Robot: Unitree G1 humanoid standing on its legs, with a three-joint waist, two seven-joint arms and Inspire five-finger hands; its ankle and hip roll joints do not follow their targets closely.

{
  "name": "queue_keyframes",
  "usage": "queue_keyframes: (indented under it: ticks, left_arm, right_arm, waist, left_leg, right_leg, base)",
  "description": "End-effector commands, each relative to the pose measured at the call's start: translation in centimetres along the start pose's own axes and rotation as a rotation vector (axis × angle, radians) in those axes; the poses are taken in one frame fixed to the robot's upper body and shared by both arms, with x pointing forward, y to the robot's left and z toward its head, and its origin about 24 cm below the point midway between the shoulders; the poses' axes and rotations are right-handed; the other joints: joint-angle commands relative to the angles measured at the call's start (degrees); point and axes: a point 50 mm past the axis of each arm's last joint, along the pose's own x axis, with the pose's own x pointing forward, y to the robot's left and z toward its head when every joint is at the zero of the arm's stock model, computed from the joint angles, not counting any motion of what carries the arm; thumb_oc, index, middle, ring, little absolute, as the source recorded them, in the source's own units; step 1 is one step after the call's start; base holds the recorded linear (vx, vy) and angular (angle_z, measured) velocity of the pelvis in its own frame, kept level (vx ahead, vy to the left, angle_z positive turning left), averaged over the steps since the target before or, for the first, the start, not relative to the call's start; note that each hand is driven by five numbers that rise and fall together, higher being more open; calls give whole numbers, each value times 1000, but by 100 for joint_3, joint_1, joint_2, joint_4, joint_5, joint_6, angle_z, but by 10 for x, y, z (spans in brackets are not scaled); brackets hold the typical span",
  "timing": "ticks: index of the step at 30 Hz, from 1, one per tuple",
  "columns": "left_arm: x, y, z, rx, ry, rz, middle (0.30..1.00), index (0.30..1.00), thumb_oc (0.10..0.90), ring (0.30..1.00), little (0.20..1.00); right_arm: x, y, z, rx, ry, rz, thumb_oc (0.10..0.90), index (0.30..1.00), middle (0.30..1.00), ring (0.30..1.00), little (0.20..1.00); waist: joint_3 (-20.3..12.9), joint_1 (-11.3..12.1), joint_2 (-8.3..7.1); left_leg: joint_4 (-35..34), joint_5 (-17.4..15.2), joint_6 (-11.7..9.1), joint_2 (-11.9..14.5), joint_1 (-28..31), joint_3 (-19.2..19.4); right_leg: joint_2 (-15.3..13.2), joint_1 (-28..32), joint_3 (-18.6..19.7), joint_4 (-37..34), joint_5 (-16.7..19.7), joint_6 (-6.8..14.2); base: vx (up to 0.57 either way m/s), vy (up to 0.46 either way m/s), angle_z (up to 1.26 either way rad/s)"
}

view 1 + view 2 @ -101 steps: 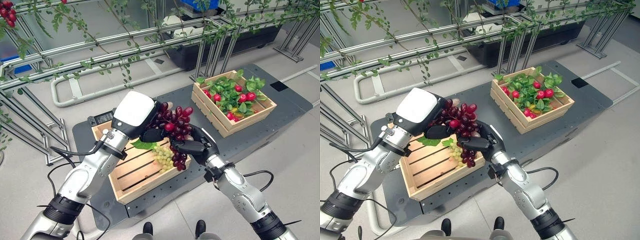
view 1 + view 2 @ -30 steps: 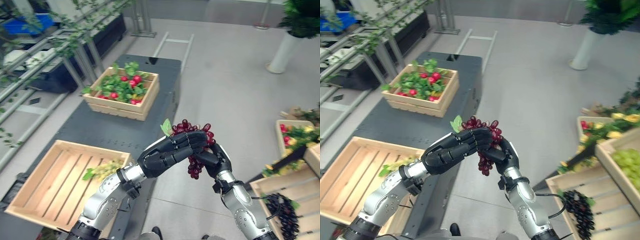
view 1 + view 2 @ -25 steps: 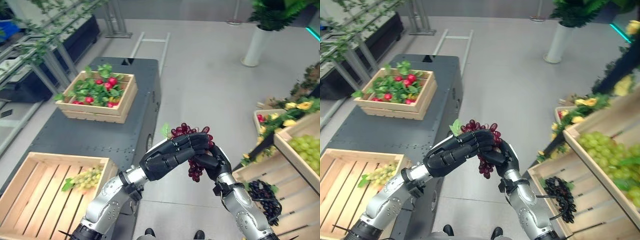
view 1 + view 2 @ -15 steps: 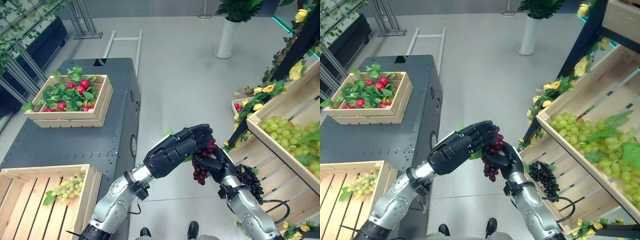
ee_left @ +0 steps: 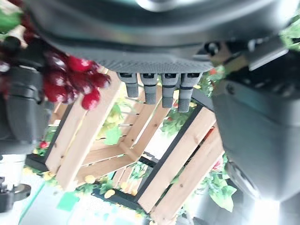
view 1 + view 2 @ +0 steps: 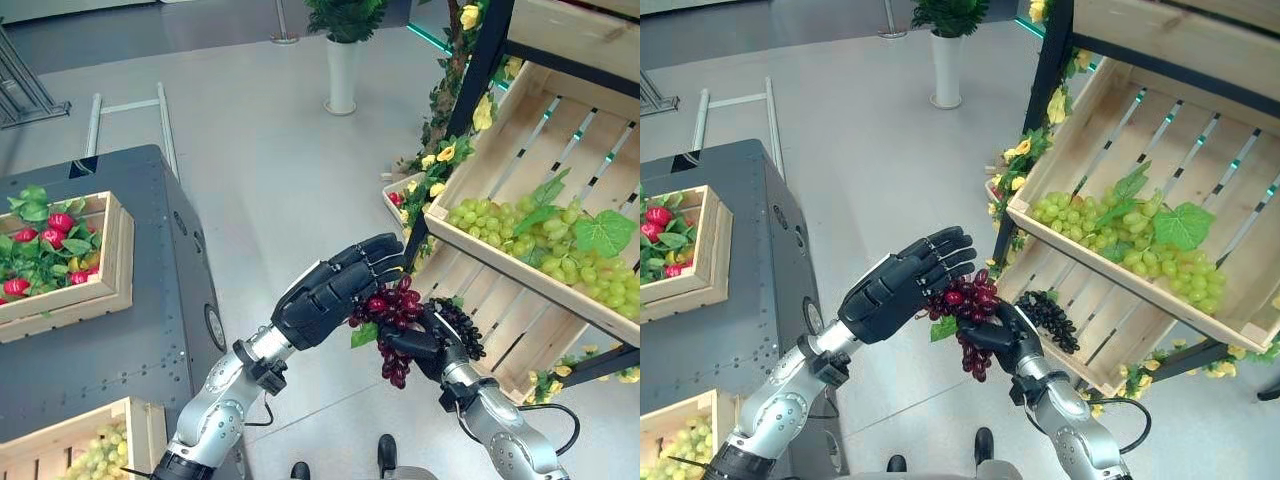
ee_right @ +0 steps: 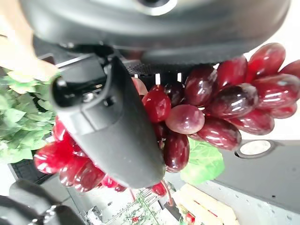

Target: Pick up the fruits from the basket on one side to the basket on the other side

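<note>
Right wrist view: our right hand [image 7: 108,126] curls its fingers round the red grapes [image 7: 220,110]; our left hand [image 6: 325,295] holds spread fingers beside them.

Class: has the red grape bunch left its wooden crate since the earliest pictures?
No, it was already held above the crate then. The red grape bunch, gripped by the right hand, is now off the grey platform, beside the shelf crates.

Open floor on the left, slanted shelves close on the right

Bare grey floor [image 6: 270,150] lies open ahead. Wooden shelf crate [image 6: 500,190] with green grapes [image 6: 520,245] stands just right of the hands; its black post [image 6: 455,140] and yellow flowers [image 6: 440,160] crowd that side. Lower crate [image 6: 1090,320] holds a dark grape bunch [image 6: 1048,318], slats beside it free. Dark platform [image 6: 150,300] bounds the left.
</note>
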Motion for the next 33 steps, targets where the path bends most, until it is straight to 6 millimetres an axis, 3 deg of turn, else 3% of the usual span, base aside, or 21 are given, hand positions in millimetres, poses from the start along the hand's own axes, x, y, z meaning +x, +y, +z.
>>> queue_keyframes:
  ticks: [1,5,10,14,17,18,22,23,28,33]
  left_arm:
    - [17,-13,34,62,-151,-181,900,900,800,900,900]
    - [18,-16,32,50,-128,-208,900,900,800,900,900]
    - [21,-17,28,35,-120,-207,900,900,800,900,900]
    - [23,-14,30,45,-108,-197,900,900,800,900,900]
    - [21,-12,28,24,-102,-174,900,900,800,900,900]
    - [20,-12,28,23,-99,-171,900,900,800,900,900]
    - [16,-11,23,29,-85,-158,900,900,800,900,900]
    - [16,-10,22,39,-87,-153,900,900,800,900,900]
    - [17,-9,26,60,-125,-146,900,900,800,900,900]
    - [23,-8,35,95,-165,-166,900,900,800,900,900]
  right_arm:
    - [12,24,63,29,-318,195,400,300,300,300,300]
    - [11,23,60,33,-318,182,400,300,300,300,300]
    - [13,25,53,58,-307,178,400,300,300,300,300]
    - [14,23,53,52,-293,220,400,300,300,300,300]
    - [16,25,52,13,-257,288,400,300,300,300,300]
    - [16,25,52,9,-251,301,400,300,300,300,300]
    - [17,27,44,-11,-212,339,400,300,300,300,300]
    - [19,30,42,-12,-200,353,400,300,300,300,300]
    - [22,27,39,-44,-143,335,400,300,300,300,300]
    - [19,22,47,-78,-159,326,400,300,300,300,300]
  waist:
    - [-407,-4,-69]
    - [-256,-46,-82]
    - [-103,-64,-109]
    - [-99,39,-52]
    - [-74,171,25]
    - [-75,191,20]
    - [-194,353,-104]
    - [-264,392,-177]
    - [-295,376,-265]
    - [-97,294,-316]
  left_leg:
    - [312,-319,26,-302,-165,28]
    - [356,-476,213,-555,-108,40]
    - [178,-567,299,-717,52,280]
    - [41,-449,375,-618,33,604]
    - [76,-342,484,-499,-104,751]
    - [80,-331,486,-480,-113,772]
    - [133,-236,331,-345,-201,767]
    - [80,-158,211,-230,-253,797]
    - [107,1,-26,186,-291,1074]
    - [239,201,-261,513,-618,1114]
  right_leg:
    - [-489,385,-124,148,-268,445]
    - [-877,73,-101,335,65,649]
    - [-1294,-311,-311,390,784,807]
    - [-1213,-327,-873,1329,425,770]
    - [-1085,-258,-1171,2482,-116,568]
    - [-1075,-230,-1205,2511,-169,542]
    - [-1073,344,-1434,1557,-381,444]
    - [-1113,553,-1376,899,-302,492]
    - [-858,733,-1467,453,-520,562]
    - [-592,514,-1413,524,-692,341]
  base:
    - [-12,310,-11]
    - [-30,334,-22]
    - [-45,216,-31]
    - [-105,65,-64]
    - [-102,-24,-35]
    - [-50,-149,-35]
    - [-21,-284,-59]
    - [-14,-319,-49]
    - [-23,-363,-36]
    - [-108,-219,-15]
